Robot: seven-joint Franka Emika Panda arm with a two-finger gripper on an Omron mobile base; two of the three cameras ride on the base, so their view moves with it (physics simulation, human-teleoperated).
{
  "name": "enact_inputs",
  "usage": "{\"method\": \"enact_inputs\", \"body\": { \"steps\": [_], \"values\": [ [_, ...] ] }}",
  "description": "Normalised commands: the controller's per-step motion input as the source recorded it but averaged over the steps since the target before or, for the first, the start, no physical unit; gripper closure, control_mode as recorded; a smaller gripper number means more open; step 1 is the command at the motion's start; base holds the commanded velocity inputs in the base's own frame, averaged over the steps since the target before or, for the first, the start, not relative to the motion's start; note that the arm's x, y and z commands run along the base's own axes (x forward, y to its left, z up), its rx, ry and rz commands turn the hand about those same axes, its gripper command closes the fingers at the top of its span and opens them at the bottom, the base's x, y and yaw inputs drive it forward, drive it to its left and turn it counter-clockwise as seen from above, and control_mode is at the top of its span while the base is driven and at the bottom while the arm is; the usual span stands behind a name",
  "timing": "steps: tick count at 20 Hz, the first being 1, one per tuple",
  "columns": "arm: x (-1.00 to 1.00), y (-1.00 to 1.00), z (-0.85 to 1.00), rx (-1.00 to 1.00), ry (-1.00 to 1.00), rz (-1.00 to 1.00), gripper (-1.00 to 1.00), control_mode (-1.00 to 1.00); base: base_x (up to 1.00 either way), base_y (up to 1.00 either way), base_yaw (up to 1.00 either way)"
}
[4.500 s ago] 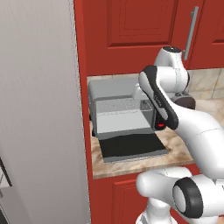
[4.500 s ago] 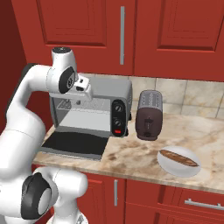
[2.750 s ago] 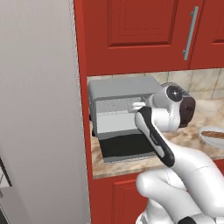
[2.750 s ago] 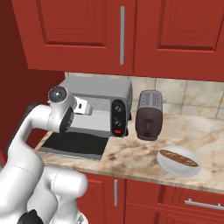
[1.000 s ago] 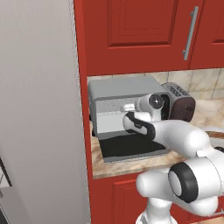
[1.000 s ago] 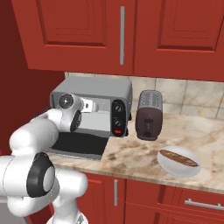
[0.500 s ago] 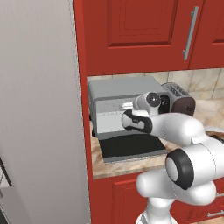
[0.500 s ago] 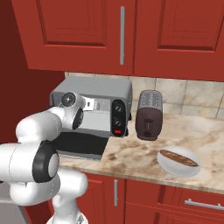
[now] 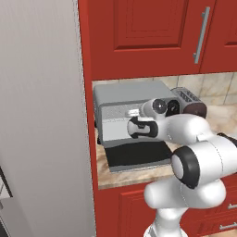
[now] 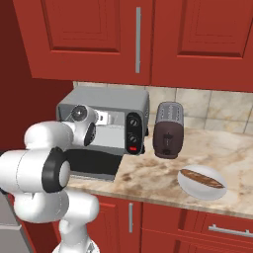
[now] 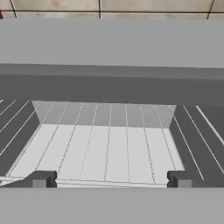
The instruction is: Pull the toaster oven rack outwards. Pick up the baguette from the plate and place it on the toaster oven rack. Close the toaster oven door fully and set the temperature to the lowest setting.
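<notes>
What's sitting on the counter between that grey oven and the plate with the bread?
A dark-brown slot toaster stands between the toaster oven and the plate holding the baguette, as the right base view shows.

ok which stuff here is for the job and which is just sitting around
For the job:
toaster oven
toaster oven door, folded down open
toaster oven rack
baguette
plate under it
claw, open at the rack's front

Just sitting around:
slot toaster
upper cabinets

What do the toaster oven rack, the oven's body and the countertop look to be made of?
Toaster oven rack: thin parallel light-grey bars, likely metal wire. Toaster oven body: flat matte grey panels, probably painted or brushed metal. Countertop: mottled beige and brown veining, stone-like, perhaps marble or granite.
</notes>
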Motion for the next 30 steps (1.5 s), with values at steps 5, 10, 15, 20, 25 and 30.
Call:
{"method": "enact_inputs", "body": {
  "steps": [5, 10, 15, 20, 25, 30],
  "values": [
    [0.18, 0.00, -0.16, -0.02, 0.00, 0.00, -1.00, -1.00, 0.00, 0.00, 0.00],
    [0.15, 0.00, -0.17, -0.02, 0.00, 0.00, -1.00, -1.00, 0.00, 0.00, 0.00],
    [0.13, 0.00, -0.11, 0.00, 0.00, 0.00, -1.00, -1.00, 0.00, 0.00, 0.00],
    [0.11, 0.00, -0.06, 0.00, 0.00, 0.00, -1.00, -1.00, 0.00, 0.00, 0.00],
    [0.10, 0.00, 0.00, 0.00, 0.00, 0.00, -1.00, -1.00, 0.00, 0.00, 0.00],
    [0.10, 0.00, 0.00, 0.00, 0.00, 0.00, -1.00, -1.00, 0.00, 0.00, 0.00]
  ]
}}
